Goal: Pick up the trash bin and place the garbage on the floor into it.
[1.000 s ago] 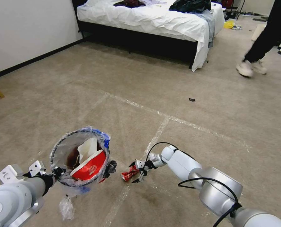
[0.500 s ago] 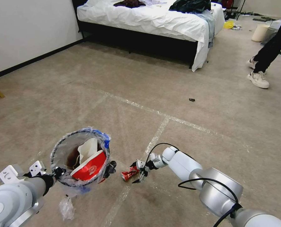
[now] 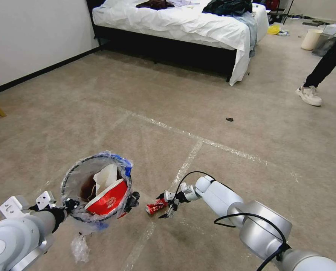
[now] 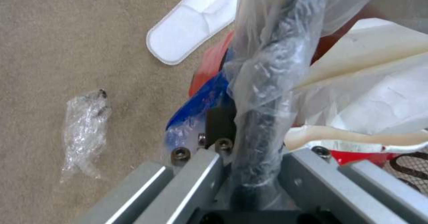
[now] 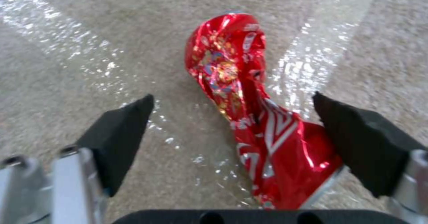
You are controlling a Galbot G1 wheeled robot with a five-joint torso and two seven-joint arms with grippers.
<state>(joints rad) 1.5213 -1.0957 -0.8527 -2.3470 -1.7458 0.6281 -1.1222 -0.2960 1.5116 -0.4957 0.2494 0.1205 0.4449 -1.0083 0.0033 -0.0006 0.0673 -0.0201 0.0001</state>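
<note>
Head view first: the left hand (image 3: 68, 206) sits lower left of the frame, clamped on the near rim of the bin (image 3: 96, 186), which already has a red cup and white paper inside. Just right of it, bottom centre, the right hand (image 3: 165, 206) is down at the floor (image 3: 213, 113) with its pads apart around the crushed can (image 3: 155, 207), right on a tape line. Left wrist view: the bin's bagged rim runs between the pads, gripped tight, and a clear wrapper (image 4: 85, 133) lies on the carpet at left. Right wrist view: the can (image 5: 249, 117) lies mid-frame between the two open pads (image 5: 120, 137), not pinched yet. I'd guess it's light, thin and dented, a bit slick, so squeeze across the flattened middle.
</note>
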